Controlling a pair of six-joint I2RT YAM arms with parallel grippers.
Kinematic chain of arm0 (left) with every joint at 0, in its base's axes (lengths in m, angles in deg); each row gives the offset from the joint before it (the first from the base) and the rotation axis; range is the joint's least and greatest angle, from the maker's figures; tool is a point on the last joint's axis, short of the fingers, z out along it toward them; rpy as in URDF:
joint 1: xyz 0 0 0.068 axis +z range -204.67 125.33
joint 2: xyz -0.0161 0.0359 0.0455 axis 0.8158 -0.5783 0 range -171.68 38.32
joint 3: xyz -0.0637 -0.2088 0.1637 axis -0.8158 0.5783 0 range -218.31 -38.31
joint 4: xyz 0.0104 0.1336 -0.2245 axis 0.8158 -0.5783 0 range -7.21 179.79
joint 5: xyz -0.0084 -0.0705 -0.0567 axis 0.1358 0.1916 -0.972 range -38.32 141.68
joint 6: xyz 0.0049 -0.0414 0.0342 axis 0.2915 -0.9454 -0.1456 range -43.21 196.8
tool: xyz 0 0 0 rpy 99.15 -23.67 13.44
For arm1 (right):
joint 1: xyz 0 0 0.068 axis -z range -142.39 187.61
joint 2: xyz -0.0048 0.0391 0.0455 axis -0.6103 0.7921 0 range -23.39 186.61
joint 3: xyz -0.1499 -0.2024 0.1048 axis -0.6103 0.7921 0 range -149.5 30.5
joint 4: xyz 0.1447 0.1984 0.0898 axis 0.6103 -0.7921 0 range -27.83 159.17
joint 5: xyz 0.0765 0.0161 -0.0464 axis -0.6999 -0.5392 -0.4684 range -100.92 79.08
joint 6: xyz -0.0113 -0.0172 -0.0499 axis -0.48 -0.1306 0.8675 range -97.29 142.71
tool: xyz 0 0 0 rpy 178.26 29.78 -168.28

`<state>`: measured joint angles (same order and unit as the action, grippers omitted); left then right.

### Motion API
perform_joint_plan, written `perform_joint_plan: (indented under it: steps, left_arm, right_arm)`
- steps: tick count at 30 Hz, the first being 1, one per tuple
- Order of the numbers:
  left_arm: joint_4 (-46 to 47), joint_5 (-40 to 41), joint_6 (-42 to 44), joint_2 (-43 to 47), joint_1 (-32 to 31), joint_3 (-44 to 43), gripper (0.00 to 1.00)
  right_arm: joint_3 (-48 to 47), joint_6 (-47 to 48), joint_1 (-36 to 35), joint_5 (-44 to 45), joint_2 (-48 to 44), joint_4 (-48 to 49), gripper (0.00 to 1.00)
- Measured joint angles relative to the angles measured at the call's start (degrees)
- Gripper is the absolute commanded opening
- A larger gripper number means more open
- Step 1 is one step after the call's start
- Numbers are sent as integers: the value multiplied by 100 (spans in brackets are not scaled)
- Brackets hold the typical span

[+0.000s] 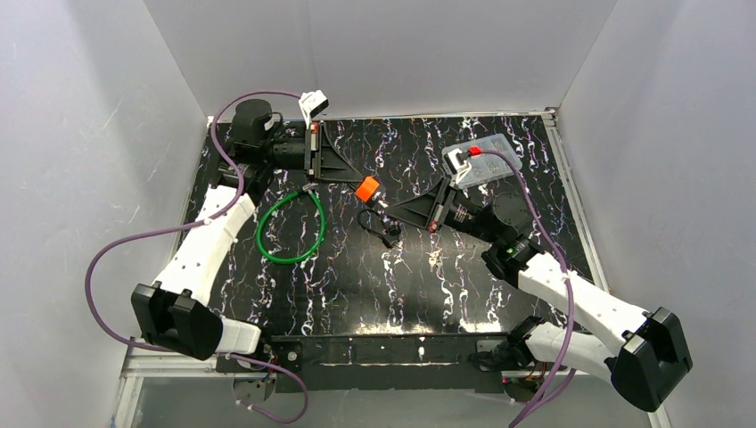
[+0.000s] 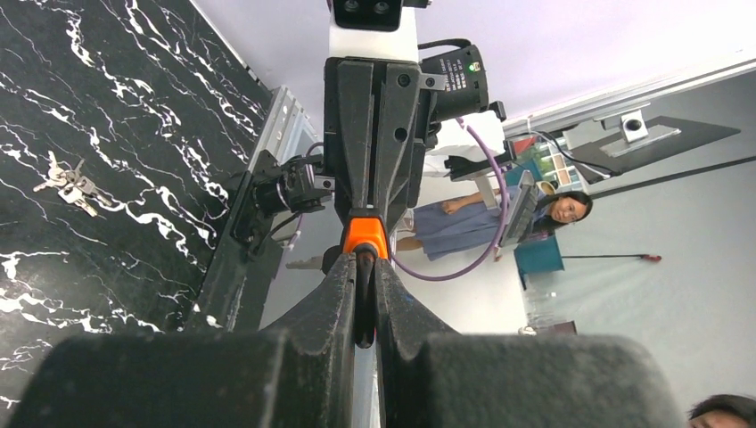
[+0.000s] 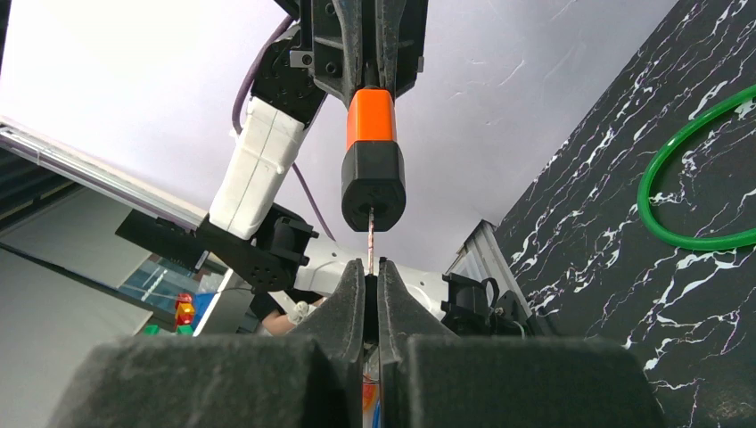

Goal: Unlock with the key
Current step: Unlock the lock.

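Note:
My left gripper is shut on an orange and black lock and holds it above the table. The left wrist view shows a thin black part of the lock pinched between my left gripper's tips. My right gripper faces it and is shut on the key. In the right wrist view the thin key blade runs from my right gripper up into the lock's black end. The lock's green cable lies looped on the table.
A bunch of spare keys lies on the table below the lock and also shows in the left wrist view. A clear plastic box sits at the back right. White walls close in the black marbled table.

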<state>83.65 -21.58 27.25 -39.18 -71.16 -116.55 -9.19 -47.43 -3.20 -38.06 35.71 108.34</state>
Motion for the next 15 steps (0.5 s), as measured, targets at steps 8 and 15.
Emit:
perform_joint_plan:
  steps: [8, 15]
  left_arm:
    - [-583, 139, 867, 98, -55, -17, 0]
    - [-1161, 689, 1748, 316, -268, -24, 0]
  right_arm:
    - [-52, 74, 11, -230, 41, -243, 1]
    - [-149, 308, 9, -476, 84, -747, 1]
